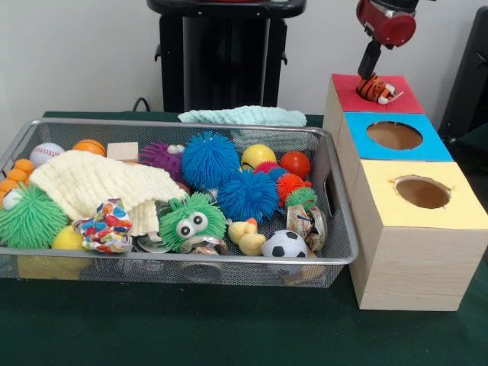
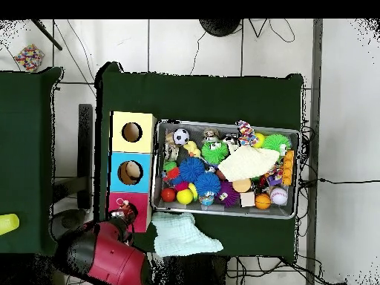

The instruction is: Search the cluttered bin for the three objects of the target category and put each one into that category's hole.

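The wire mesh bin (image 1: 345, 229) holds a white polka-dot cloth (image 1: 104, 226) at its front left and a cream knitted cloth (image 1: 91, 183) beside it. A mint cloth (image 1: 242, 116) lies on the table behind the bin. The yellow-topped hole (image 1: 422, 192) is empty. My gripper (image 1: 374, 76) is over the red-topped hole, shut on an orange-and-black striped toy (image 1: 377, 89) that rests at that hole. In the overhead view the gripper (image 2: 125, 214) is at the red box top, the bin (image 2: 223, 211) to its right, and the polka-dot cloth (image 2: 246, 133) at the bin's upper edge.
The bin also holds blue puffer balls (image 1: 210, 158), a green puffer with eyes (image 1: 191, 221), a soccer ball (image 1: 284, 244), a rubber duck (image 1: 245, 236) and small balls. The blue-topped hole (image 1: 394, 135) lies between the red and the yellow one. Another dotted cloth (image 2: 29, 56) lies far off.
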